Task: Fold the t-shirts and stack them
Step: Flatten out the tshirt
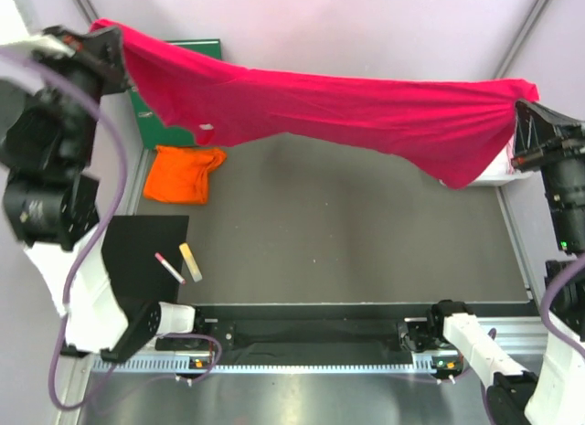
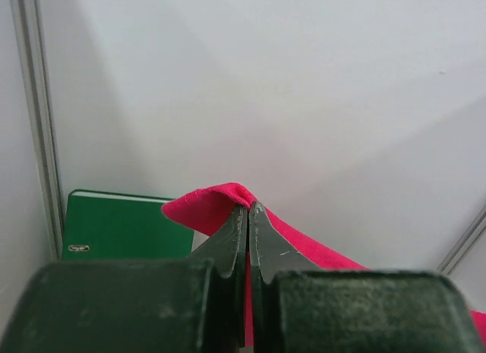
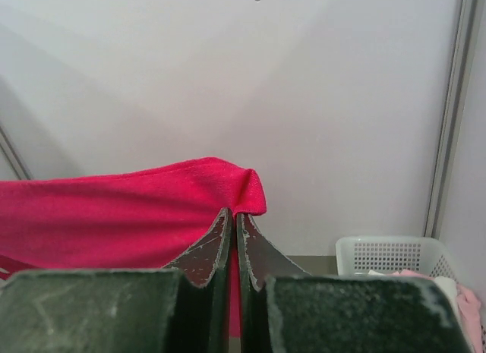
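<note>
Where it hangs, the crimson shirt (image 1: 366, 114) partly covers the binder (image 1: 148, 125).

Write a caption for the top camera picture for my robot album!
Left gripper and right gripper hold a crimson-pink t-shirt stretched above the table; an orange t-shirt lies folded on it.
</note>
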